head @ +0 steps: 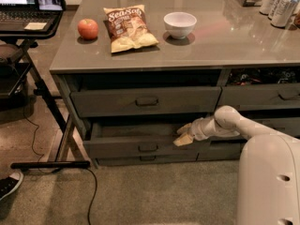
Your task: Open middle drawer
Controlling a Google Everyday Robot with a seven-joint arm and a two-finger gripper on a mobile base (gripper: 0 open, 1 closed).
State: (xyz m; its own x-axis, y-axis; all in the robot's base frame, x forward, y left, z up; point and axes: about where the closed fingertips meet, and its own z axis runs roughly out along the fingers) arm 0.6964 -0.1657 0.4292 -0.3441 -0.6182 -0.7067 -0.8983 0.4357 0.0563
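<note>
The tool (183, 139) rested at the top edge of the middle drawer (112, 149) front, right of the handle (148, 147); it was spread wide. The arm (225, 123) reached in from the right, its wrist sloping down-left. The drawer stood partly pulled out beneath the bench (197, 50).

Overall: dim, warm indoor light, prob. from overhead.
Glare: pale sheen and a pinkish patch on the glossy grey countertop (225, 46), beside the white ceramic bowl (179, 24).
Shadows: short and soft under the bowl and the round red apple (88, 29); black recess inside the wide dark grey middle drawer (117, 149).
Gripper: cream gripper (183, 138) at that drawer's upper edge, pale against the dark.
</note>
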